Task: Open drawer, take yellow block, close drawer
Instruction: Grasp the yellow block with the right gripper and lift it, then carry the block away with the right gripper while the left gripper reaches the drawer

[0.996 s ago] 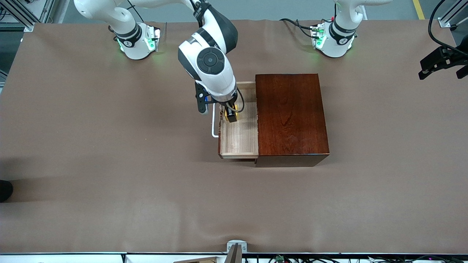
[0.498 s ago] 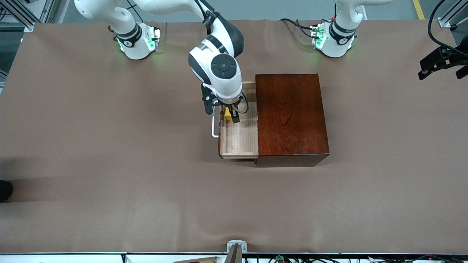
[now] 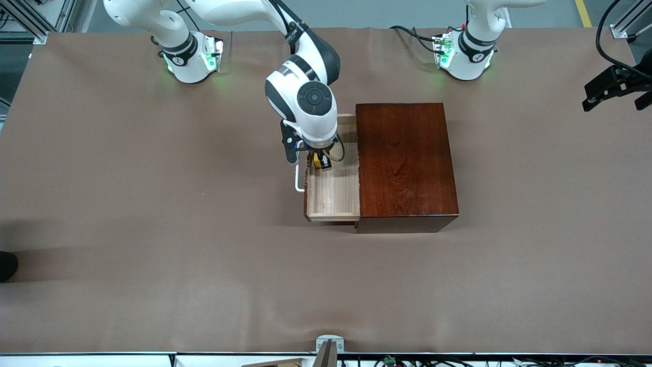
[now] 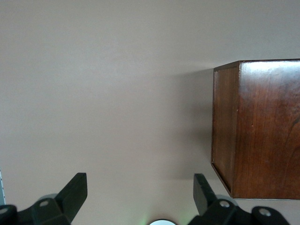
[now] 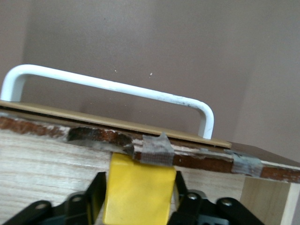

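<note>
The dark mahogany box (image 3: 405, 163) stands mid-table with its drawer (image 3: 333, 196) pulled out toward the right arm's end, white handle (image 3: 297, 178) outermost. My right gripper (image 3: 321, 162) reaches down into the drawer and is closing on the yellow block (image 3: 318, 160). In the right wrist view the yellow block (image 5: 138, 187) fills the gap between the black fingers (image 5: 96, 190), just inside the taped drawer front (image 5: 197, 159) and its handle (image 5: 108, 84). My left gripper (image 3: 614, 89) waits open at the left arm's end of the table, its view showing the left gripper (image 4: 139, 180) with nothing between its fingers.
Brown cloth (image 3: 153, 229) covers the whole table. The box's side (image 4: 262, 131) shows in the left wrist view. The drawer's pale floor nearer the front camera than the block is bare. A metal bracket (image 3: 328, 344) sits at the table's near edge.
The right arm shifted slightly toward the box and settled into the drawer. Its fingers, wide around the block before, are closing on it. The left arm has not moved.
</note>
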Available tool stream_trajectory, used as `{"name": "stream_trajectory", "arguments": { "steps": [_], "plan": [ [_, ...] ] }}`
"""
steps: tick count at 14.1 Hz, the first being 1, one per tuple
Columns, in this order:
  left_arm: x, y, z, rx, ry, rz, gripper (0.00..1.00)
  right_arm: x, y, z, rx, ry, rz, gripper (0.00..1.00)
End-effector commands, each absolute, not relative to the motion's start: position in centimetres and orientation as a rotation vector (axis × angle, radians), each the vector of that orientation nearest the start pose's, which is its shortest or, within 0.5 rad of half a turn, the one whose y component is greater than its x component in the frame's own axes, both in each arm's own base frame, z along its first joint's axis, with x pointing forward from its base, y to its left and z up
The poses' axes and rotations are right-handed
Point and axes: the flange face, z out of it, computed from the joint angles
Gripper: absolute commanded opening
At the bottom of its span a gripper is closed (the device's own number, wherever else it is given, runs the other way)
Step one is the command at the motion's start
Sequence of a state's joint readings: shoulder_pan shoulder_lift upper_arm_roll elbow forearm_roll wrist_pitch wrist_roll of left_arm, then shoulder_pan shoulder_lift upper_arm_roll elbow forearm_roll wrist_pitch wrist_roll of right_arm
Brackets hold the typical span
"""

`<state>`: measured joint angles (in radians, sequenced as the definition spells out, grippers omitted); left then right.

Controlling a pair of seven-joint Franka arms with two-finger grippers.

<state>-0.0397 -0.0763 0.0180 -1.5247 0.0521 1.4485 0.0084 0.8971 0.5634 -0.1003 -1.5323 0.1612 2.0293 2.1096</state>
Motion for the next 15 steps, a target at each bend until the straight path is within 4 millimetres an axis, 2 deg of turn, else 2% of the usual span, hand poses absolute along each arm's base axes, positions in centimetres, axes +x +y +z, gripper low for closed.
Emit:
{"name": "stream_trajectory", "arguments": {
  "steps": [1,5,7,9,11,13,14,15],
  "plan": [
    [51.4,-0.5,67.8,-3.093,0.053,-0.014,1.0,47.9,50.6,34.1,-2.396,2.075,0.13,0.0],
    [51.4,-0.9,67.9,-3.093,0.064,-0.015,1.0,50.6,49.2,38.9,-2.351,2.101,0.149,0.0],
    [51.3,-2.0,68.0,-3.102,0.083,-0.02,1.0,52.0,47.8,40.2,-2.328,2.133,0.168,0.0],
    [51.1,-5.2,68.3,-3.096,0.161,-0.032,1.0,53.5,46.6,41.8,-2.278,2.147,0.199,0.0],
    [51.3,-9.1,67.5,-3.092,0.214,-0.013,1.0,54.2,45.4,43.0,-2.319,2.14,0.215,0.0],
    [51.5,-15.3,66.8,-3.11,0.219,-0.003,1.0,53.6,44.3,44.8,-2.445,2.022,0.231,0.0],
    [51.7,-18.4,65.4,-3.113,0.181,0.035,1.0,53.7,43.6,45.2,-2.484,1.986,0.237,0.0],
    [51.3,-22.2,64.1,-3.12,0.153,0.058,1.0,54.3,42.3,45.4,-2.505,1.974,0.248,0.0]
  ]
}}
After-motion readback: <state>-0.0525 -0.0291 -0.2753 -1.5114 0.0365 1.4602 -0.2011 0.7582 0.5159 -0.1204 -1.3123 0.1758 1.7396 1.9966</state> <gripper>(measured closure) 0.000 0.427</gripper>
